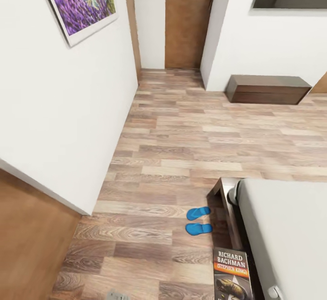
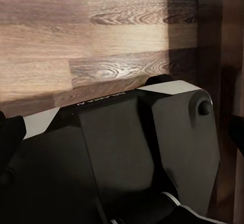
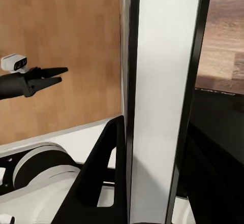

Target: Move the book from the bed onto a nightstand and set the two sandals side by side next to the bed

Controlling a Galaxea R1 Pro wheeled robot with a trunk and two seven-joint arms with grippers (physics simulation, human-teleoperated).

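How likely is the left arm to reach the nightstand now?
Probably not: no nightstand is in view. Reaching one would likely take driving closer.

Bedroom in a home, rendered in simulation. Low bed [image 1: 290, 227] with pale mattress and dark wooden frame at lower right. Wood-plank floor [image 1: 190, 145] throughout, plain white walls [image 1: 59, 109]. Framed lavender picture [image 1: 81, 0] hung on the left wall. Low dark-brown cabinet [image 1: 268, 89] against the far wall, brown wooden door [image 1: 188, 18] beyond. Blue flip-flop sandals [image 1: 198, 220] on the floor just beside the bed.
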